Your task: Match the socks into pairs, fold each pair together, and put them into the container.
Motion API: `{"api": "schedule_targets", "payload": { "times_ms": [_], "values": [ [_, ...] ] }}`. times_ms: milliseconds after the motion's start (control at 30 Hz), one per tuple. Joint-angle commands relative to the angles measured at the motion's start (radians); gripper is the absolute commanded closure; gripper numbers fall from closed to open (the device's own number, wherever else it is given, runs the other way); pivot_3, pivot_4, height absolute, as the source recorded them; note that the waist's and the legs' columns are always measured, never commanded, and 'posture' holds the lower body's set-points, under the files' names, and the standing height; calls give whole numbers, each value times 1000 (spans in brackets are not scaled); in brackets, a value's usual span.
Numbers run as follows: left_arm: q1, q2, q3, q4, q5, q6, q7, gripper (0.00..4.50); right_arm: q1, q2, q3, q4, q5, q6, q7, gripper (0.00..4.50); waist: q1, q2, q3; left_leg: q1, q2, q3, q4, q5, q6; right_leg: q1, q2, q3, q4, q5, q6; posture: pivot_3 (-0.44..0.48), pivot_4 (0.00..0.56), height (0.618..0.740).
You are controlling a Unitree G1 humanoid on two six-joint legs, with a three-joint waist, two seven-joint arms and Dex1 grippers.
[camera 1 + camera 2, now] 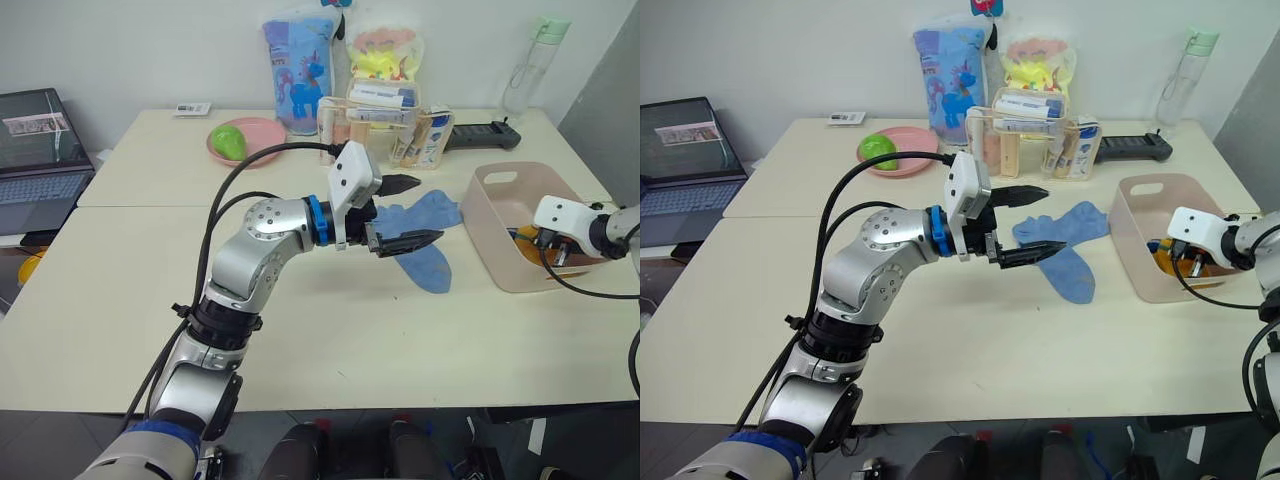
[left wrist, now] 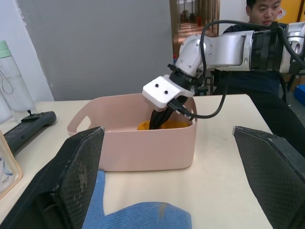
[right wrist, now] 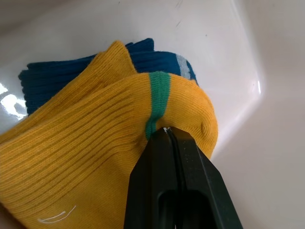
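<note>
Two light blue socks (image 1: 431,256) lie overlapping on the table, left of the pale pink container (image 1: 489,240). My left gripper (image 1: 408,212) hovers high above the table, open wide, with nothing between its fingers (image 2: 76,176). My right gripper (image 1: 548,248) reaches down into the container. In the right wrist view its fingers are pressed together at the toe end of a mustard yellow sock (image 3: 95,162) with a green stripe. That yellow pair lies on top of a dark navy blue pair (image 3: 71,76) on the container floor.
At the back of the table stand a pink plate (image 1: 262,133) with a green object, a clear organiser of bottles (image 1: 385,125), a black device (image 1: 482,133) and a water bottle (image 1: 530,65). A laptop (image 1: 40,150) sits far left. A person (image 2: 267,71) sits beyond the table.
</note>
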Motion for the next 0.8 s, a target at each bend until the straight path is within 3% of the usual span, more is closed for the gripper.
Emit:
{"api": "schedule_targets", "payload": {
  "times_ms": [33,300,400,533,633,800],
  "values": [
    [0,8,11,-49,0,-1,8,0,-73,-58,-38,-38,6,-11,-1,4472,0,0,0,0,0,0,0,0,0,0,0,0,0,0,0,0,150,740],
    [17,63,42,-34,-1,-10,-1,0,-200,-47,-140,-195,118,122,28,4472,-1,0,0,0,0,0,-1,0,0,-1,0,0,0,0,0,0,150,740],
    [56,107,67,-26,8,-20,-1,0,-168,14,-203,-329,204,228,10,4472,-3,0,0,0,1,0,-1,0,0,-1,0,1,0,0,0,0,150,740],
    [180,174,134,-7,60,-91,52,0,-20,152,-313,-626,352,433,-82,4472,-2,1,0,0,1,-1,-2,0,0,-1,0,0,0,0,0,0,150,740],
    [240,184,177,-20,61,-96,96,0,112,226,-353,-817,408,548,-152,3861,5,1,0,-1,1,-2,-1,0,0,-2,0,-1,0,0,0,0,150,740],
    [409,169,265,-43,99,-151,223,0,439,446,-390,-1180,471,668,-369,2127,15,0,-4,-3,-1,-6,5,-1,0,-1,0,-2,0,0,0,0,150,740]
  ]
}}
